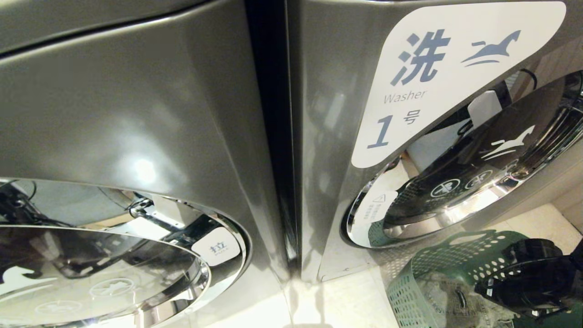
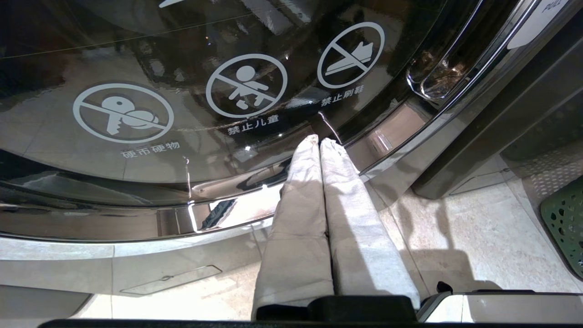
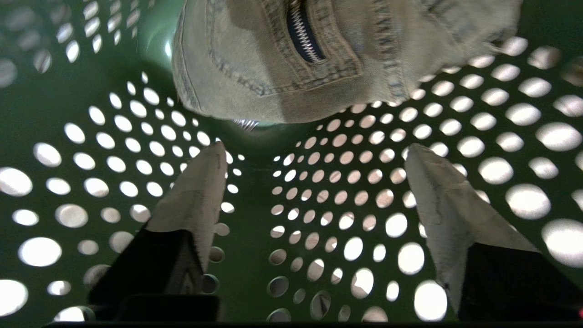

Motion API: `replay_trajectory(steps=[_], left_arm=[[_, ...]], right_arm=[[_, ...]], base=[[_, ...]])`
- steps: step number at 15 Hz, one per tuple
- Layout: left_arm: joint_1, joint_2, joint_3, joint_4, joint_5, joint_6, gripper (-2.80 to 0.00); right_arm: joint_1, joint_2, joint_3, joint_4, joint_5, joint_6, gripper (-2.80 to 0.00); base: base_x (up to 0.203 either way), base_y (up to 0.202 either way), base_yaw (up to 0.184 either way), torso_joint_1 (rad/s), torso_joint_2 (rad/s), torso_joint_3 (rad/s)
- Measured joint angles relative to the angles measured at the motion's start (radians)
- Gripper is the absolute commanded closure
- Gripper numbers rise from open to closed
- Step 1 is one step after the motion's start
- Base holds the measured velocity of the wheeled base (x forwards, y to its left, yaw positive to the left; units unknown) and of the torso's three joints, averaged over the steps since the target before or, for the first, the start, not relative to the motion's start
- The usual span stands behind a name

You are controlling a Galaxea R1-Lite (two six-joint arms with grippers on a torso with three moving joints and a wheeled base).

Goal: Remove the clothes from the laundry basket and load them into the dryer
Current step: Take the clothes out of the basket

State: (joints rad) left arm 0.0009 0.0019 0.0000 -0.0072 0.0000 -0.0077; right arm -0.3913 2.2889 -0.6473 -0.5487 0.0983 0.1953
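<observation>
Green perforated plastic formed the laundry basket [image 1: 423, 273], which stood on the pale tiled floor [image 1: 346, 300] at the lower right of the head view, in front of the grey machine [image 1: 328, 114] labelled "Washer 1". That machine's round, chrome-rimmed door [image 1: 478, 182] stood shut, its dark glass glossy and printed with white symbols. To the left sat a second grey machine [image 1: 136, 100] with a shut, mirror-like round door [image 1: 100, 273] and a small white pull tag.

Inside the basket lay the clothes [image 3: 328, 59]: pale, washed-out denim with heavy stitched seams and a metal zipper, crumpled against the basket's wall of round holes.

Down inside the basket hung the right gripper [image 3: 314, 182], its two cloth-wrapped, wedge-shaped fingers [image 3: 196, 200] spread wide apart with only the holed green wall showing between them. They gripped nothing; the denim lay just beyond the fingertips, not touching them. In the head view, the dark right arm [image 1: 528, 273] reached over the basket's rim.

Parked low before the shut door of the left machine was the left gripper [image 2: 319, 143], its two white cloth-covered fingers [image 2: 300, 205] pressed together along their length, holding nothing, their tips close to the door's glossy chrome rim.
</observation>
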Motion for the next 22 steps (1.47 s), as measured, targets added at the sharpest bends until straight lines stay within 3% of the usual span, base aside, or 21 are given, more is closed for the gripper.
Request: replay_trajectory(steps=[10,22], left_arm=[[0.001,0.000,0.000,0.000,0.000,0.000,0.00],[0.001,0.000,0.000,0.000,0.000,0.000,0.00]], right_arm=[[-0.085,0.200,-0.129,-0.101,0.075,-0.236,-2.80],[-0.092,0.469,-0.367,-0.142,0.142,-0.245,-2.80]], base=[[0.000,0.000,0.000,0.000,0.00,0.000],[0.000,0.000,0.000,0.000,0.00,0.000]])
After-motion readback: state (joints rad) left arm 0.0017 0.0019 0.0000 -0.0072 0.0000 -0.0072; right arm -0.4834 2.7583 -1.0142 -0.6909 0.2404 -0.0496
